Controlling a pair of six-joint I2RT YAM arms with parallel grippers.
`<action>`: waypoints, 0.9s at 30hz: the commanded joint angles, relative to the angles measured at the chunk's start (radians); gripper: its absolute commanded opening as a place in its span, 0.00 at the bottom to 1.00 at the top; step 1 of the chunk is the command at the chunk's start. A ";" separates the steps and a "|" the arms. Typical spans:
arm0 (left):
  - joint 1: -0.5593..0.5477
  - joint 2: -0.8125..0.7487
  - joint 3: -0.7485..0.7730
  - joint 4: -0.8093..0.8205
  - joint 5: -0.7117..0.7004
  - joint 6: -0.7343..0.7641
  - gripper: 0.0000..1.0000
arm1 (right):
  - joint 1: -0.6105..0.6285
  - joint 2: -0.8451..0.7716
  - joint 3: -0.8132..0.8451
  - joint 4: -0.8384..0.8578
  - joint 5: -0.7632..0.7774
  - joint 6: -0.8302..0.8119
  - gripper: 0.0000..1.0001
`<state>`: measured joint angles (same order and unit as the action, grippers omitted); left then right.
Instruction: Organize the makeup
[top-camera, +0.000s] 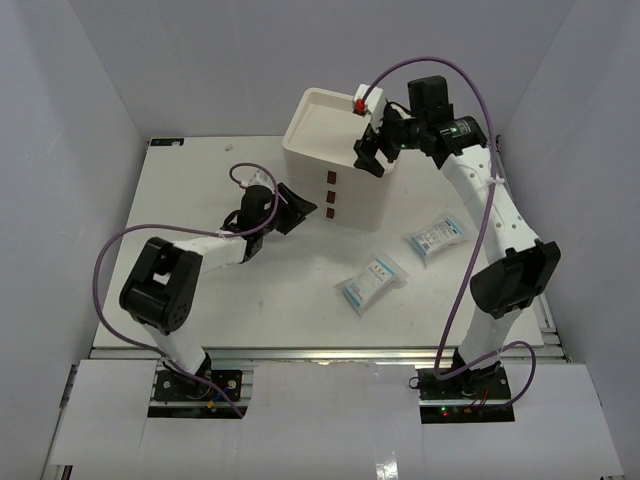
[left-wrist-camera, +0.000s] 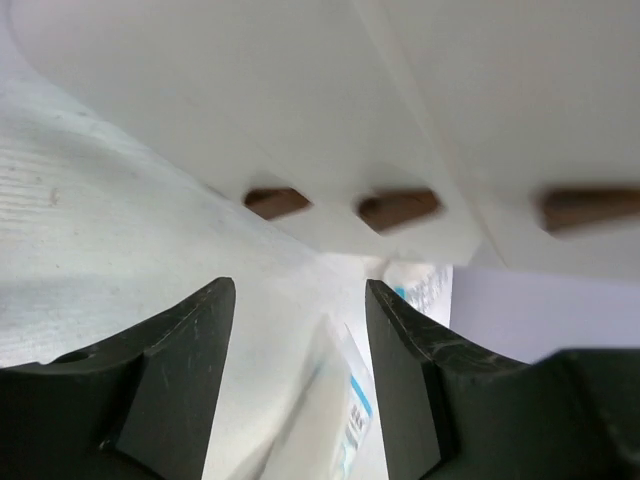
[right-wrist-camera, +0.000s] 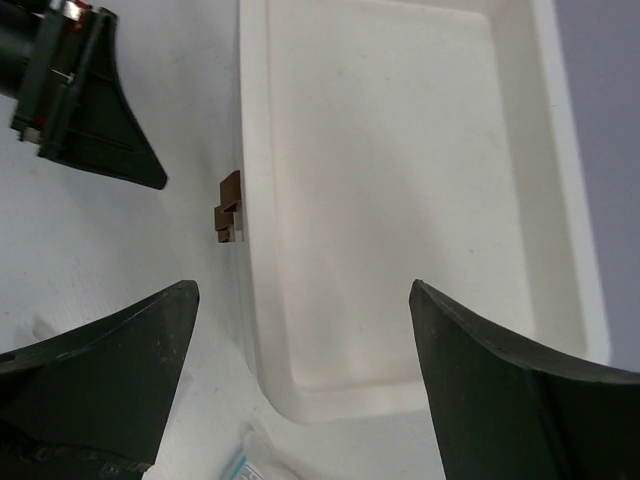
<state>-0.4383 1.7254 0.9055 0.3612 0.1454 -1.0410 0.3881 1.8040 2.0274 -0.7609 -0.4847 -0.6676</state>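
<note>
Two flat blue-and-white clear makeup packets lie on the white table right of centre, one (top-camera: 437, 237) farther back and one (top-camera: 370, 282) nearer the front. The left wrist view shows both beyond my fingers, one near (left-wrist-camera: 345, 410) and one far (left-wrist-camera: 425, 285). My left gripper (top-camera: 293, 207) (left-wrist-camera: 300, 290) is open and empty, held above the table just left of the cream drawer box (top-camera: 340, 160), facing its brown handles (left-wrist-camera: 398, 208). My right gripper (top-camera: 368, 153) (right-wrist-camera: 302, 290) hangs open and empty over the box's top tray (right-wrist-camera: 520, 150), which holds nothing. A packet corner (right-wrist-camera: 245, 465) shows below it.
The drawer box stands at the back centre with three brown handles (top-camera: 330, 195) on its front face. White walls enclose the table on the left, back and right. The right arm's purple cable (top-camera: 420, 65) arcs above the box.
</note>
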 joint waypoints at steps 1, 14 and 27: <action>0.001 -0.211 -0.060 -0.050 0.093 0.223 0.67 | -0.066 -0.141 0.034 0.006 -0.052 0.019 0.93; -0.199 -0.500 -0.179 -0.215 0.169 0.594 0.98 | -0.575 -0.598 -0.601 -0.007 -0.535 0.030 0.92; -0.434 -0.118 0.105 -0.322 -0.088 0.785 0.95 | -0.707 -0.594 -0.895 -0.038 -0.590 0.026 0.96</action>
<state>-0.8138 1.4815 0.8866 0.1008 0.1810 -0.3671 -0.2815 1.1876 1.1645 -0.8074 -1.0143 -0.6382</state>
